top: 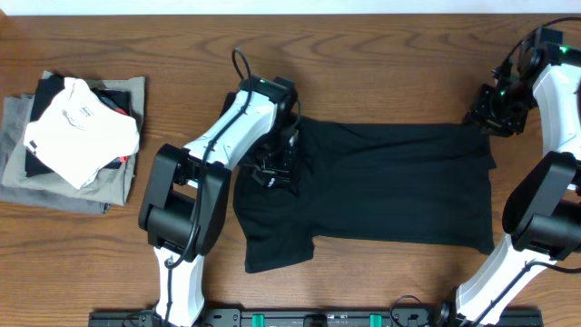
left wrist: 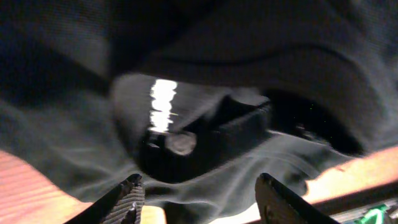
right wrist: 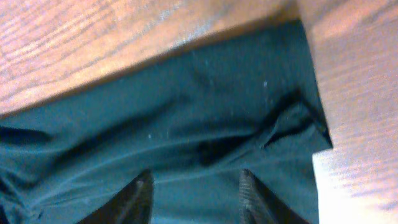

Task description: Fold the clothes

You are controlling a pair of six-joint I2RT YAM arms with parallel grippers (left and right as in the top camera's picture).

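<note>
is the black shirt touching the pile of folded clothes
Apart: the overhead view shows bare table between the black shirt and the folded pile.

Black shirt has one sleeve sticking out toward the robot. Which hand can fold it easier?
Probably the left hand: it hangs over the black shirt by the collar, close to that sleeve. The right hand is at the far hem corner.

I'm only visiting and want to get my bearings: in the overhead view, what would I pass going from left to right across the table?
Stack of folded garments → left arm → black T-shirt → right arm.
</note>
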